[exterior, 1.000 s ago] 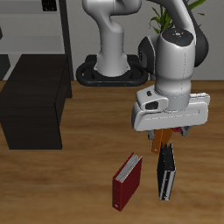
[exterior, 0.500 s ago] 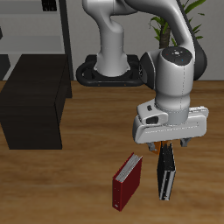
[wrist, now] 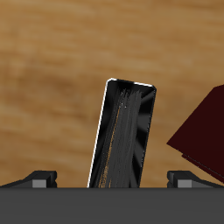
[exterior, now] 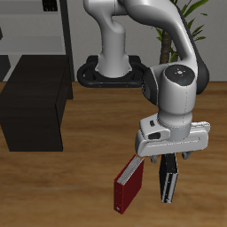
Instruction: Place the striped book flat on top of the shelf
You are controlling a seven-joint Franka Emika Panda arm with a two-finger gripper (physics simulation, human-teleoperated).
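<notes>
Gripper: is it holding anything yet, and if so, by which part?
Nothing is held. The gripper hangs open just above the striped book, its fingers apart and not touching it.

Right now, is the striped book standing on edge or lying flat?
Standing on edge. The striped book rises upright from the table, beneath the gripper, beside the dark red book. It is not yet on the shelf.

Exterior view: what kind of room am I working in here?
Probably a simulated study or living room: a wooden floor-like surface, a low dark shelf, an open-frame rack behind it, a potted plant at the back, and books standing near the gripper.
</notes>
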